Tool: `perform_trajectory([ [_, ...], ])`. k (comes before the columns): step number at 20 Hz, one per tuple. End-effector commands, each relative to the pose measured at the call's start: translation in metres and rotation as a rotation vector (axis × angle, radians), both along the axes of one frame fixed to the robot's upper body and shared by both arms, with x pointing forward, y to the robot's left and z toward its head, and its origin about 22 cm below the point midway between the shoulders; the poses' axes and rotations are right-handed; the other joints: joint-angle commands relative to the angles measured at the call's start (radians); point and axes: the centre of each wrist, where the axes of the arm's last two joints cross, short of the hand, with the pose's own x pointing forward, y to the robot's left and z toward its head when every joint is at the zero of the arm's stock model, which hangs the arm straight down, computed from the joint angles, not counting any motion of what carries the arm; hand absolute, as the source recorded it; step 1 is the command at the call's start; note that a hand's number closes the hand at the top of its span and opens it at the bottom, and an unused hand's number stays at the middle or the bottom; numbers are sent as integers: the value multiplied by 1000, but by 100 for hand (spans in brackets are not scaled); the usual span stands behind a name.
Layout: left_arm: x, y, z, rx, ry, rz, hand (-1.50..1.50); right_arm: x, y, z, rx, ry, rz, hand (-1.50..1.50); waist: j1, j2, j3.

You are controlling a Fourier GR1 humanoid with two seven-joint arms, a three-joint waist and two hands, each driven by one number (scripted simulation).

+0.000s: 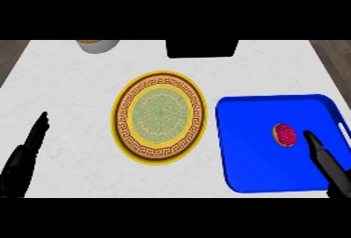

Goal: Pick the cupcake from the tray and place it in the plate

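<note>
- Two robot hands in view: right robot hand [328, 163] at near right over the blue tray [240, 153], fingers straight, open, holding nothing; one fingertip [309, 136] just beside the cupcake [285, 135].
- Left robot hand [26, 151] at near left on the tabletop [68, 93], open, fingers up, resting, well apart from everything.
- Cupcake near the tray's middle, lying tilted, pink top showing; not lifted.
- Patterned plate [159, 116] just left of the tray, nothing on it.
- Step judged: reach to cupcake, grasp not yet made.
- Next move calls for: closing fingers and thumb round the cupcake, lifting over the tray rim, carrying left to the plate.
- Far edge: bowl [97, 45] and dark box [203, 48], irrelevant.
</note>
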Motion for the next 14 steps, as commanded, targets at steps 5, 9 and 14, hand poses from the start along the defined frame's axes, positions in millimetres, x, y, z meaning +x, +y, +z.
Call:
perform_trajectory([
  [5, 0, 5, -6, 18, -15, -19, 0, -62, 4, -14, -121, 372, 91, -150, 33, 9, -4],
  [9, -5, 3, -1, 20, -25, -47, 0, -93, -14, -4, -119, 594, 139, -150, 38, 9, -5],
  [14, 6, -14, 1, 12, -20, -59, 0, -80, -31, 29, -101, 740, 181, -150, 47, 13, -3],
])
